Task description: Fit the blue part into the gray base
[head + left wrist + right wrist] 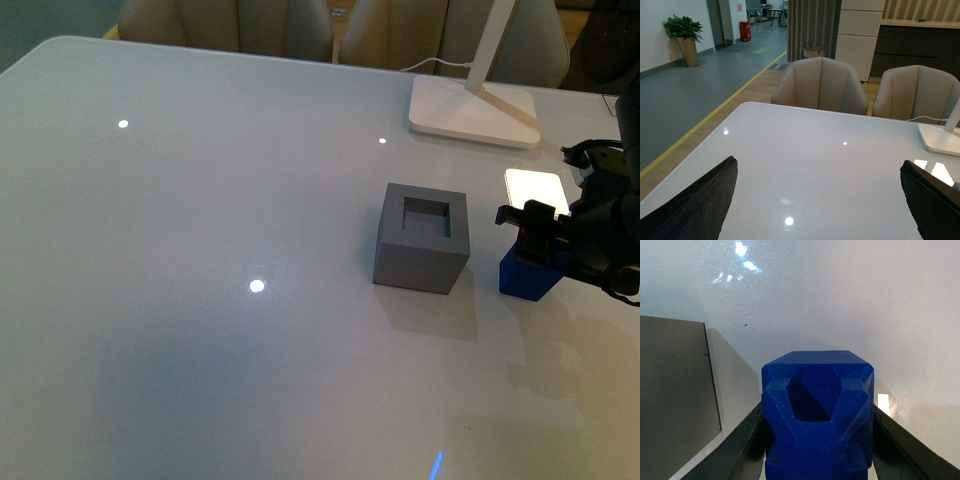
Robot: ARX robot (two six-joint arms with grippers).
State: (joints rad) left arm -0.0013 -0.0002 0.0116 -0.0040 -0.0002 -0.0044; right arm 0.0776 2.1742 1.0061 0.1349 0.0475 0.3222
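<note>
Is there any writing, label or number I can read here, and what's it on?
None can be read.
The wall sign: too blurred.
The green floor marking: too small.
No writing shows on the blue part or gray base.

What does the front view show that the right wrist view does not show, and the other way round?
Only the front view shows the square hole in the top of the gray base, the white lamp foot behind it, and the right gripper from outside. Only the right wrist view shows the recess in the blue part and the fingers close along its two sides. Both show the blue part on the white table, beside the gray base.
</note>
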